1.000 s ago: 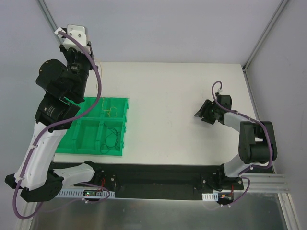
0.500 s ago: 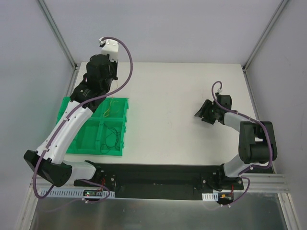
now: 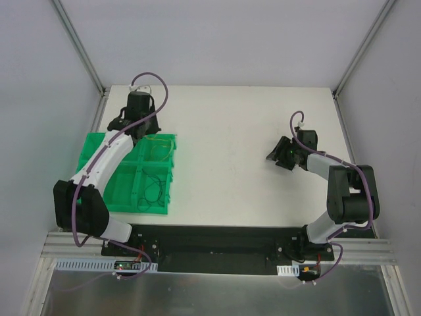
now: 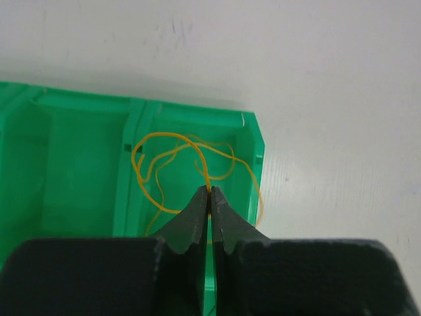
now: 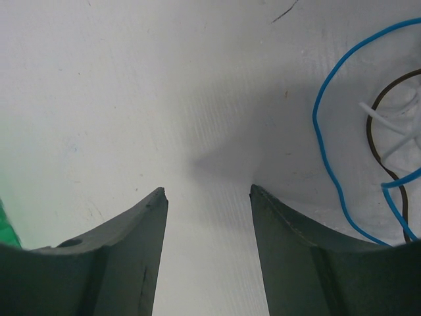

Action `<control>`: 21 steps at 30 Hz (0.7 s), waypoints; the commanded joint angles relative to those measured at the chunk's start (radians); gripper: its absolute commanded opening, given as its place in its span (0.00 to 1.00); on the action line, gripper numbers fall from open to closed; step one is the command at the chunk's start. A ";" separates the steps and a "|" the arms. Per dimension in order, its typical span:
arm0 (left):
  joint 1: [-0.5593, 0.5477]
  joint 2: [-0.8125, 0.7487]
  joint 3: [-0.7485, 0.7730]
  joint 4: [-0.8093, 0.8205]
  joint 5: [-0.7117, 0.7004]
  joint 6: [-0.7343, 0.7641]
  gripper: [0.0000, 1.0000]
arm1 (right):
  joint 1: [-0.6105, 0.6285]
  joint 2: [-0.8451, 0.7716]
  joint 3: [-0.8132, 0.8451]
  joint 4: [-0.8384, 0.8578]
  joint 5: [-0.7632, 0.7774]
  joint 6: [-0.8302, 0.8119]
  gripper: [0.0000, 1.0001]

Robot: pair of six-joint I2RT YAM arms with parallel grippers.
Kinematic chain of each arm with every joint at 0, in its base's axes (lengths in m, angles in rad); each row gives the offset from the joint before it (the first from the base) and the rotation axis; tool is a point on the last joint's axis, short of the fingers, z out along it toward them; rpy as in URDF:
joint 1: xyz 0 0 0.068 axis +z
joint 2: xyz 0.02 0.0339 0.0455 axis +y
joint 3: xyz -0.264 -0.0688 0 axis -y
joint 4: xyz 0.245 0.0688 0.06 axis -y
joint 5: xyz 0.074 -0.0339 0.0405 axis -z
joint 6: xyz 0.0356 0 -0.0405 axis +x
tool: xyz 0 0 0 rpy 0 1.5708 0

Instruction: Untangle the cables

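Above the green tray [image 4: 46, 164], left pincer [image 4: 210, 192] closed, yellow cable [image 4: 172, 134] at its tips, right pincer [image 5: 208, 190] open, empty.

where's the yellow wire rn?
Yellow wire: far right compartment of the green tray, left side of the table in the top view, a strand pinched in the left gripper.

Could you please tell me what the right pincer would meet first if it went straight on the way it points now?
Most likely the bare white table: the open right pincer aims at plain surface. The blue cable lies off to one side of that line, though depth is unclear.
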State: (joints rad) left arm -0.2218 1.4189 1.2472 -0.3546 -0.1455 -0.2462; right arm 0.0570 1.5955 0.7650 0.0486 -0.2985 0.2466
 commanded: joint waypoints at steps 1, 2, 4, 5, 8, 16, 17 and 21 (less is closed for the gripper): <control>-0.007 0.049 -0.037 -0.056 0.043 -0.125 0.00 | 0.003 0.026 0.014 -0.027 0.001 0.000 0.57; -0.007 0.067 -0.038 -0.070 0.032 -0.136 0.00 | 0.003 0.027 0.014 -0.027 0.001 0.000 0.57; -0.007 0.110 -0.035 -0.101 0.027 -0.166 0.00 | 0.003 0.027 0.016 -0.027 -0.004 0.002 0.57; -0.007 0.129 -0.032 -0.104 0.032 -0.177 0.00 | 0.003 0.027 0.016 -0.027 -0.005 0.002 0.57; -0.007 0.195 -0.016 -0.110 0.055 -0.203 0.00 | 0.003 0.029 0.016 -0.027 -0.004 0.002 0.57; 0.013 0.290 0.029 -0.173 0.107 -0.220 0.06 | 0.003 0.030 0.017 -0.029 -0.010 0.002 0.57; 0.013 0.270 0.017 -0.173 0.094 -0.219 0.20 | 0.004 0.030 0.017 -0.029 -0.010 0.002 0.57; 0.013 0.134 -0.015 -0.178 0.067 -0.208 0.46 | 0.003 0.029 0.017 -0.030 -0.013 0.002 0.57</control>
State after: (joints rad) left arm -0.2203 1.7100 1.2263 -0.5060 -0.0574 -0.4461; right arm 0.0570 1.6005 0.7689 0.0490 -0.3061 0.2501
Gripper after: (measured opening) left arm 0.395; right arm 0.567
